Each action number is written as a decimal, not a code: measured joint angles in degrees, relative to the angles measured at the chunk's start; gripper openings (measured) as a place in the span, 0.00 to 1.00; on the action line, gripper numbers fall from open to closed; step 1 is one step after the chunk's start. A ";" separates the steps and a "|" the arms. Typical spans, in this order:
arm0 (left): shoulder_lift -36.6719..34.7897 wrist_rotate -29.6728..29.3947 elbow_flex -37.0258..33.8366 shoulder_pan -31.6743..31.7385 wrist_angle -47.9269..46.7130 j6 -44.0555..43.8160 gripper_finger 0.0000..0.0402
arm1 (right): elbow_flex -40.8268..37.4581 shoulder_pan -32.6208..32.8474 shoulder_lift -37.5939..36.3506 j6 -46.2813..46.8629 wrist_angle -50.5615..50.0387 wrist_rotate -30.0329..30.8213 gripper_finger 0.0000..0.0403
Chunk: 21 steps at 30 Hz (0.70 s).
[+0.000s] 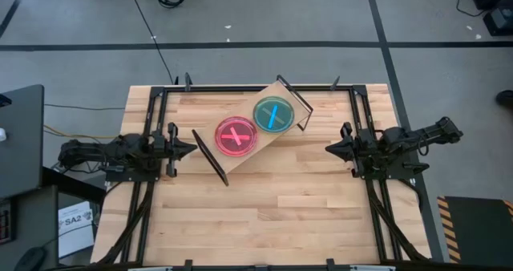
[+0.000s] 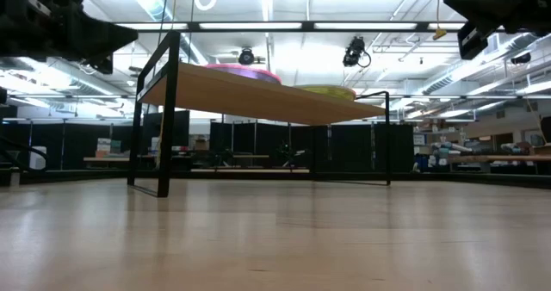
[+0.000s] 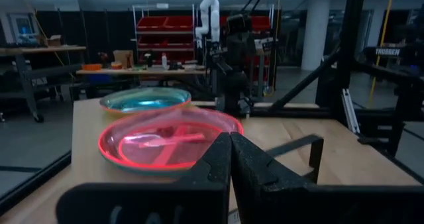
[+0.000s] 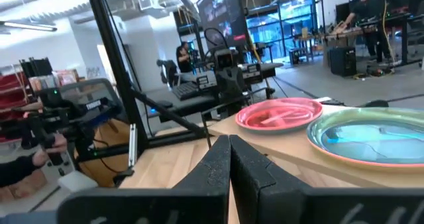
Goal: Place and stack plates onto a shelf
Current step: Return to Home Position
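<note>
Mostly low risk: pink stack (image 1: 236,136) and blue-topped stack (image 1: 272,115) sit on the shelf (image 1: 240,163) mid-table (image 1: 280,215), left hand (image 1: 191,147) and right hand (image 1: 329,149) pinched closed and empty near its ends, so a stray homing swing could clip a wire leg (image 1: 210,156) and topple plates.

The shelf (image 1: 228,163), a light wooden board, was raised on thin black wire legs at both ends and was turned diagonally. Two stacks of translucent plates were laid flat on it, just beside each other: a pink-topped stack (image 1: 235,136) nearer one end and a blue-topped stack (image 1: 271,115), rimmed in green, nearer the other. The number in each stack could not be told.
</note>
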 joint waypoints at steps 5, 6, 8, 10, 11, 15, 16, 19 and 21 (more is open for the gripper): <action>0.02 0.03 -2.31 0.00 2.67 0.03 0.03 | -4.24 0.00 -2.03 -0.89 5.30 -0.01 0.03; 0.05 0.01 -2.31 0.02 2.51 0.00 0.03 | -5.29 0.00 -2.17 -1.03 7.18 0.00 0.03; 0.11 0.02 -2.31 0.04 2.21 0.04 0.03 | -7.22 0.00 -2.45 -1.41 10.06 -0.02 0.03; 0.07 0.00 -2.31 0.04 2.24 0.36 0.03 | -8.64 0.00 -2.64 -1.56 11.95 -0.02 0.03; 0.08 0.00 -2.31 0.05 1.96 0.48 0.03 | -9.42 0.00 -2.64 -1.56 13.00 0.00 0.03; 0.09 0.00 -2.31 0.07 0.96 0.46 0.03 | -9.76 0.00 -2.45 -1.96 12.19 0.00 0.03; 0.09 0.00 -2.31 0.07 0.96 0.46 0.03 | -9.76 0.00 -2.47 -2.70 12.35 0.02 0.03; 0.09 0.00 -2.31 0.07 0.98 0.48 0.03 | -9.76 0.00 -2.47 -6.65 12.82 1.08 0.03; 0.09 -0.01 -2.31 0.07 0.98 0.50 0.03 | -9.76 0.00 -2.47 -10.30 12.39 2.81 0.03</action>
